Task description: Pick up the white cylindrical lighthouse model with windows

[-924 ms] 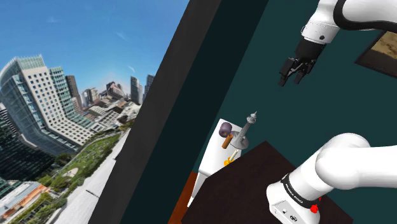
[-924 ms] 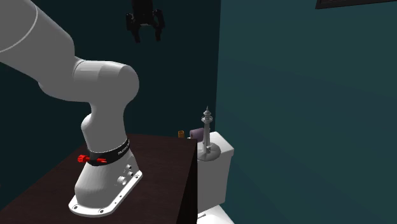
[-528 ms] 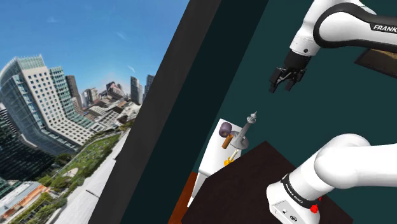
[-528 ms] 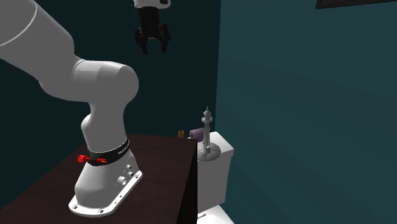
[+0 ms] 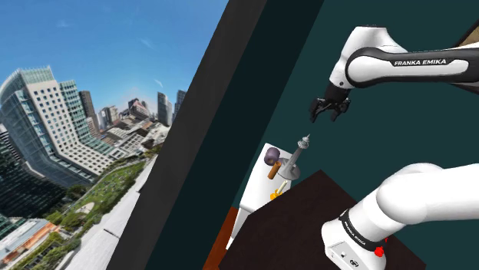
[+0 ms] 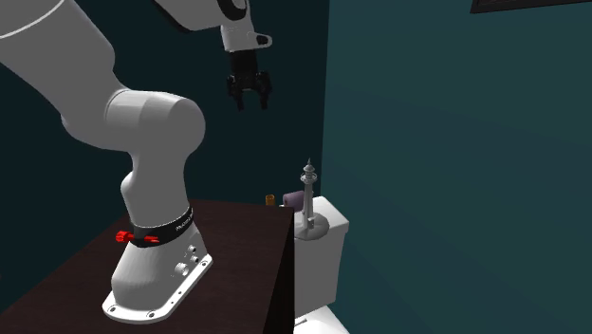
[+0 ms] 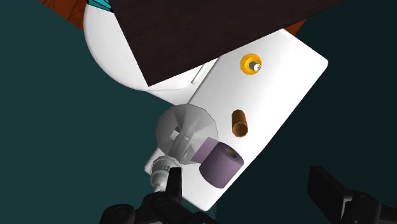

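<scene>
The lighthouse model (image 5: 296, 159) is a slim grey-white tower on a round base, upright on a white toilet tank lid (image 5: 259, 192). In the second exterior view the model (image 6: 308, 201) stands at the lid's near edge. My black gripper (image 5: 328, 110) hangs open in the air above the model (image 7: 180, 143) and a little to the shoulder view's right, apart from it. The second exterior view has the gripper (image 6: 250, 92) high and left of the tower. The wrist view looks down on the tower's round base, with my fingers (image 7: 334, 191) spread wide.
A purple roll (image 7: 220, 165), a small brown cylinder (image 7: 239, 123) and an orange knob-like item (image 7: 250, 63) also rest on the lid (image 7: 286, 83). The dark brown stand (image 6: 228, 247) abuts the tank. A teal wall (image 6: 455, 171) rises behind.
The gripper has come down and moved toward the lighthouse model, leftward in the shoulder view and rightward in the second exterior view. Its fingers stay open. Nothing on the lid moved.
</scene>
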Controlling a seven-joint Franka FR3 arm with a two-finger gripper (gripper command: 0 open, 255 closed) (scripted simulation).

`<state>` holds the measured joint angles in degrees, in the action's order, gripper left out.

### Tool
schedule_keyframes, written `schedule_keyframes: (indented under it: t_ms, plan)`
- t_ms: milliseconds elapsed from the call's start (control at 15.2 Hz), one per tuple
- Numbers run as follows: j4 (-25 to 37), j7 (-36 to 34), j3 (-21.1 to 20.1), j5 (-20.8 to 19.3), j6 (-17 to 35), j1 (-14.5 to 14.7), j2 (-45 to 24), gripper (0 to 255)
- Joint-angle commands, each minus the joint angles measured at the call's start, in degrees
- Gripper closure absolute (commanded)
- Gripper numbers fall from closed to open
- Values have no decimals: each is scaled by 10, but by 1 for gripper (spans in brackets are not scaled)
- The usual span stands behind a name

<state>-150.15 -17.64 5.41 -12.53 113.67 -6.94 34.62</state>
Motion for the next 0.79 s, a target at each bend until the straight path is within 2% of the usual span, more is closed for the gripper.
schedule_keyframes:
  t_ms: [0, 330, 726]
  plan:
    - [-14, -23, 3, -13, 50, -13, -32, 0]
    - [-23, -81, 11, -49, 162, -47, -129, 0]
    - [-4, -164, 23, -104, 283, -89, -264, 0]
